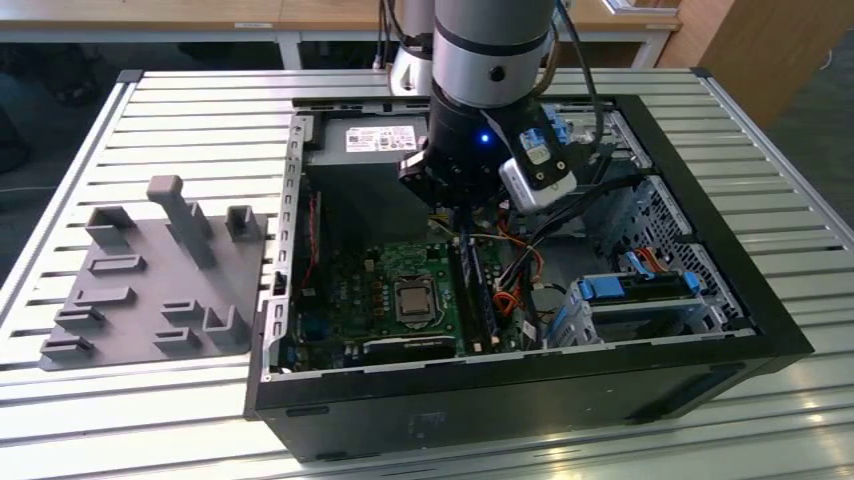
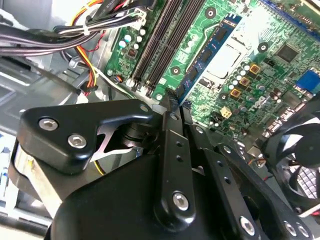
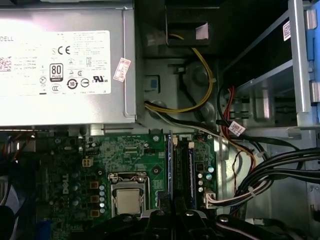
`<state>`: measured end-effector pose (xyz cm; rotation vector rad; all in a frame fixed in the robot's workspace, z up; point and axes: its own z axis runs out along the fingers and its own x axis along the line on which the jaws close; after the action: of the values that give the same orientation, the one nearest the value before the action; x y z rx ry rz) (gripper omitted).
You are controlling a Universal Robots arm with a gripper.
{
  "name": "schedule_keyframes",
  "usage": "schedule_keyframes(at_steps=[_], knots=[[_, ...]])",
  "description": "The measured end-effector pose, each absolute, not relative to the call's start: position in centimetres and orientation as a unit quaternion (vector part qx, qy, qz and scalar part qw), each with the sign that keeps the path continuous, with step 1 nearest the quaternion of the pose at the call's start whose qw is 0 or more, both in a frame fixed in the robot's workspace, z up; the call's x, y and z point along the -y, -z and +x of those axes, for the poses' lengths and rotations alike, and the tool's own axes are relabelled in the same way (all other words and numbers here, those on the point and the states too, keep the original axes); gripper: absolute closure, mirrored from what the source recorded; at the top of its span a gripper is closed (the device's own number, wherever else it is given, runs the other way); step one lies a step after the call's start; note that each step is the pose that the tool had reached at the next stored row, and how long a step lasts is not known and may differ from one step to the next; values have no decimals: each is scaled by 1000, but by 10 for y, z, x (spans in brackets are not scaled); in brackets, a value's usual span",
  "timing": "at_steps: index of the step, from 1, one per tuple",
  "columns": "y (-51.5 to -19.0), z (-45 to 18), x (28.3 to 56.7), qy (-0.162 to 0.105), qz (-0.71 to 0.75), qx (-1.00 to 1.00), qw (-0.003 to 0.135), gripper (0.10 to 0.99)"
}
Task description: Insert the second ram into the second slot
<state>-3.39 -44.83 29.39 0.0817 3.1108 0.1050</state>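
The second ram, a thin blue strip with dark chips, is held on edge above the green motherboard, in line with the slot nearest the CPU socket. In the first wrist view it is an edge-on blue line running into my gripper. My gripper is shut on the near end of the strip. The strip is not yet down in the slot. In the exterior view my gripper reaches down into the open computer case, just above the memory slots.
Dark neighbouring slots run beside the strip. Cable bundles lie close by, and a silver power supply is beyond the board. A fan and blue drive brackets flank it. A grey fixture plate lies at the exterior view's left.
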Motion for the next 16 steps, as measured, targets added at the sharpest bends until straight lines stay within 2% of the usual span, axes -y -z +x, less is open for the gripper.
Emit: schedule_keyframes(at_steps=[16], knots=[[-280,-29,449,-34,18,-999,12,949]])
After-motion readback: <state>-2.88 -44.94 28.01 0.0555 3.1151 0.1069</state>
